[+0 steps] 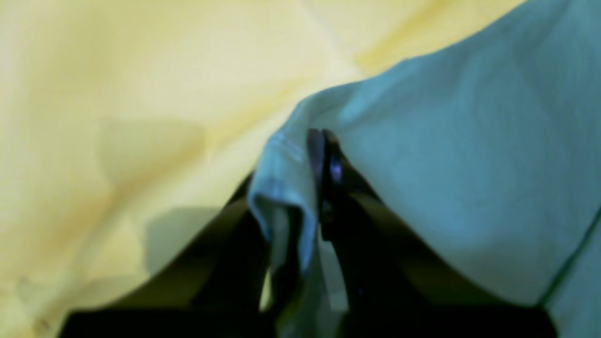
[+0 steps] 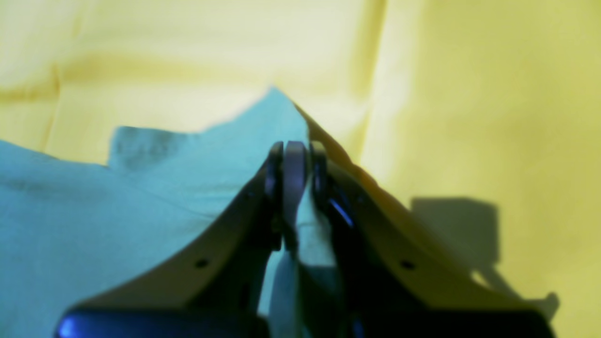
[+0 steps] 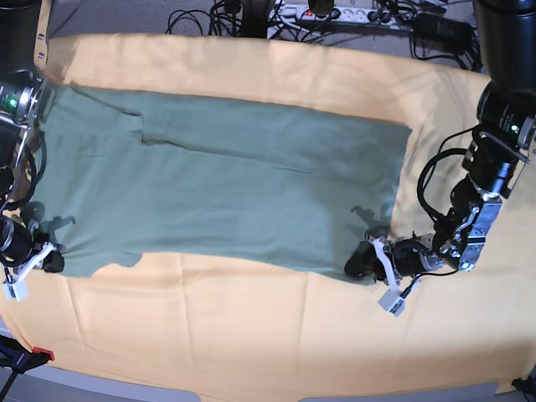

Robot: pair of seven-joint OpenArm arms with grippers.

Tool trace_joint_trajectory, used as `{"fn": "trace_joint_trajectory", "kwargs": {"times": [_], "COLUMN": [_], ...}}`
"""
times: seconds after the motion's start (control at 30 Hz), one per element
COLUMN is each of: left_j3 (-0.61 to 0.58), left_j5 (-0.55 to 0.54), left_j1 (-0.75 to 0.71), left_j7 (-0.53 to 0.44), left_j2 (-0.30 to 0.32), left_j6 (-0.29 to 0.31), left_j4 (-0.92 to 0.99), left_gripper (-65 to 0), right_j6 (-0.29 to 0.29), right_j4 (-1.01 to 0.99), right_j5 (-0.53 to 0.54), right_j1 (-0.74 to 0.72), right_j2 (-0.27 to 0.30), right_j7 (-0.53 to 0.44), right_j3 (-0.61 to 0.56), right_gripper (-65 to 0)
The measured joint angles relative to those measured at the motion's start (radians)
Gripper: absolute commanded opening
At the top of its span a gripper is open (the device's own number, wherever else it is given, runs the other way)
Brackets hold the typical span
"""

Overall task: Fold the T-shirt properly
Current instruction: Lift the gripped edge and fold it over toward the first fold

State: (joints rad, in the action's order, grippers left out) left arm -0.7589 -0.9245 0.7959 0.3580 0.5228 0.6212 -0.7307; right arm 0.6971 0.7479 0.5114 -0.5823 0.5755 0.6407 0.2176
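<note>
Both near corners pinched for a fold
Left gripper (image 1: 324, 188) and right gripper (image 2: 296, 188) each nipped the T-shirt (image 3: 226, 193) hem, at 4 and 8 o'clock, likely to lift it together.

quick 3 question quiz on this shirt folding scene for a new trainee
1. True or false: the T-shirt lies spread flat on the yellow cloth.
2. Which gripper is shut on the T-shirt's near edge? A) the left gripper only B) the right gripper only C) both
3. Fill in: beyond the cloth's far edge, on the floor, lie a power strip and loose ____.

Key:
1. True
2. C: each wrist view shows the jaws pinching green fabric, one at each near corner.
3. cables
</note>
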Motion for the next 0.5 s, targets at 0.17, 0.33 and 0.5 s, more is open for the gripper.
{"fn": "trace_joint_trajectory", "kwargs": {"times": [0.17,0.33,0.5], "left_j3": [0.0,0.0,0.0], "left_j5": [0.013,-0.142,-0.327], "left_j1": [0.0,-0.001,-0.001], "left_j7": [0.002,0.147,0.279], "left_j2": [0.0,0.006,0.006], "left_j6": [0.026,0.069,0.068], "left_j4": [0.0,0.001,0.001], "left_gripper": [-65.0,-65.0,-65.0], "right_j6": [0.0,-0.002,-0.005], "right_j4": [0.0,0.0,0.023], "right_j5": [-0.006,0.068,0.145], "right_j1": [0.002,0.026,0.094], "right_j2": [-0.001,0.002,0.0], "right_j7": [0.006,0.094,0.149], "right_j3": [0.0,0.0,0.0], "right_gripper": [-65.0,-65.0,-65.0]}}
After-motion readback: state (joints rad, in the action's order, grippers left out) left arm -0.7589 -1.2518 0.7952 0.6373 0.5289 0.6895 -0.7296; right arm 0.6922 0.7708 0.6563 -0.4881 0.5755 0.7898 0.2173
